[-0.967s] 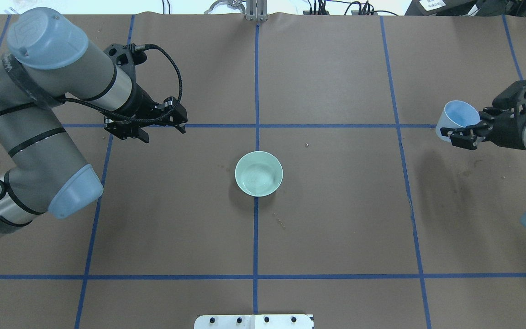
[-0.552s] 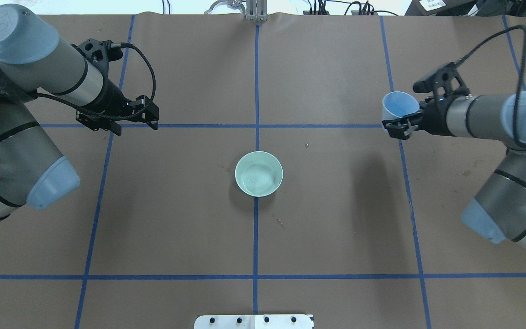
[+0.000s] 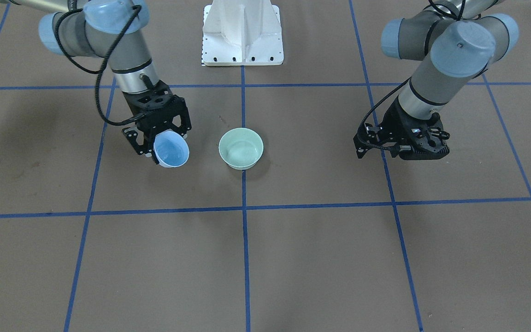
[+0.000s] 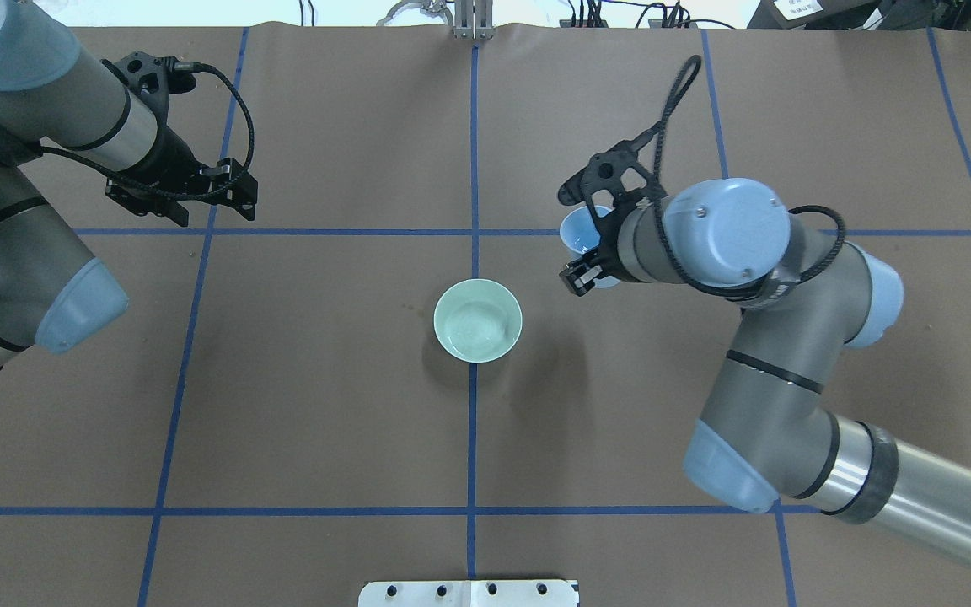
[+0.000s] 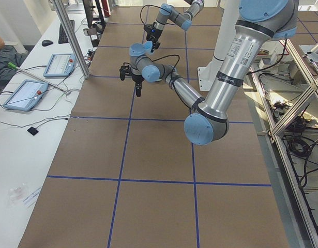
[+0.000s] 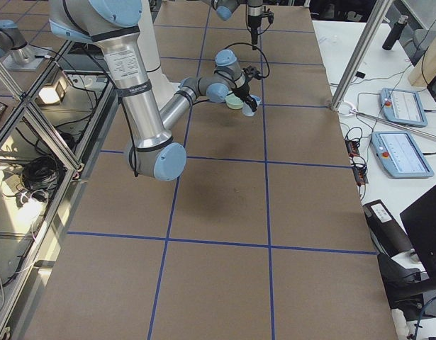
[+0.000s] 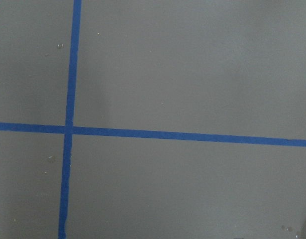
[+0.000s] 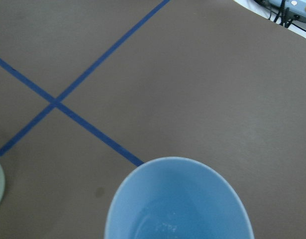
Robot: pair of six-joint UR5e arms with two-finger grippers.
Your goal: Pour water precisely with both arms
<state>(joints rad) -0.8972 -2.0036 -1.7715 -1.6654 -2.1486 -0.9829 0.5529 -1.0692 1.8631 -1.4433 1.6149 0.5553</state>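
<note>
Water (image 8: 165, 228) glints inside a smooth round blue cup (image 3: 171, 152), clamped by the right gripper (image 3: 159, 138) right of the glossy pale-green bowl (image 4: 438, 324); left gripper (image 4: 214, 209) hangs spread, empty, far left over matte brown paper (image 4: 325, 405).

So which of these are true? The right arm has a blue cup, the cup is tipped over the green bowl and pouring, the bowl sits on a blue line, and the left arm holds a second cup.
The right fingers hold a blue cup. True.
The cup is over the green bowl, pouring. False: it hangs beside the bowl, and nothing is streaming out.
The bowl sits on a blue tape line. True.
The left fingers grip a second cup. False: they hold nothing, far off to the side.
</note>
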